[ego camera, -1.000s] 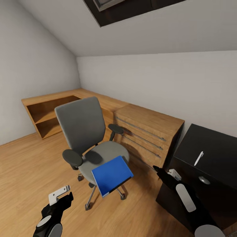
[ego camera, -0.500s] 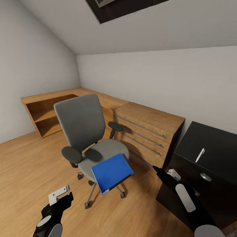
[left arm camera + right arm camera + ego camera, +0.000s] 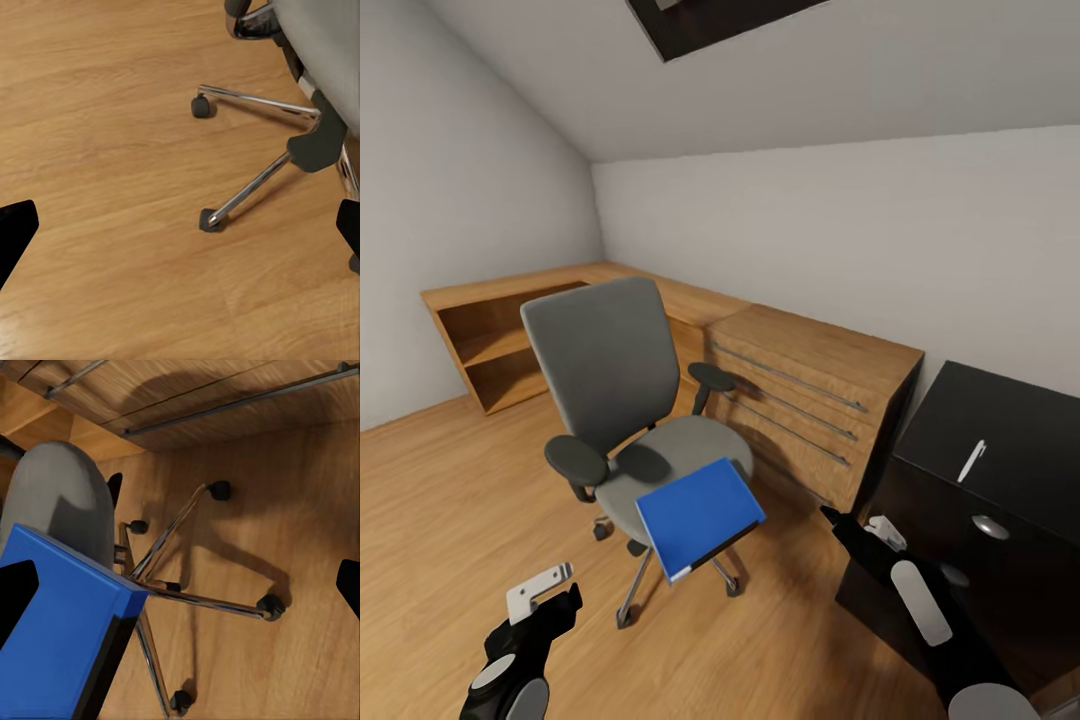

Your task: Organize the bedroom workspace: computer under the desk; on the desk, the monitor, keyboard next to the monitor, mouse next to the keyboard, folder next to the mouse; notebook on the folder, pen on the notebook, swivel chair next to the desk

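Observation:
A grey swivel chair (image 3: 610, 390) stands in the middle of the wooden floor. A blue folder (image 3: 700, 515) lies tilted on the front of its seat, overhanging the edge. The wooden desk (image 3: 815, 390), with its drawers, runs along the far wall behind the chair. A white pen (image 3: 971, 460) lies on a black cabinet (image 3: 1010, 430) at the right. My left gripper (image 3: 545, 592) is open, low at the left, over bare floor near the chair's legs (image 3: 255, 180). My right gripper (image 3: 860, 530) is open to the right of the folder (image 3: 56, 637), empty.
An open wooden shelf unit (image 3: 490, 350) forms the desk's left end. The ceiling slopes down towards the far wall. A small grey round thing (image 3: 990, 527) sits on the black cabinet's near part. The chair's castors (image 3: 270, 606) spread over the floor between both arms.
The whole view has shifted slightly, so the camera has moved. Chair, folder and desk keep their places relative to each other. Both grippers hold the same pose.

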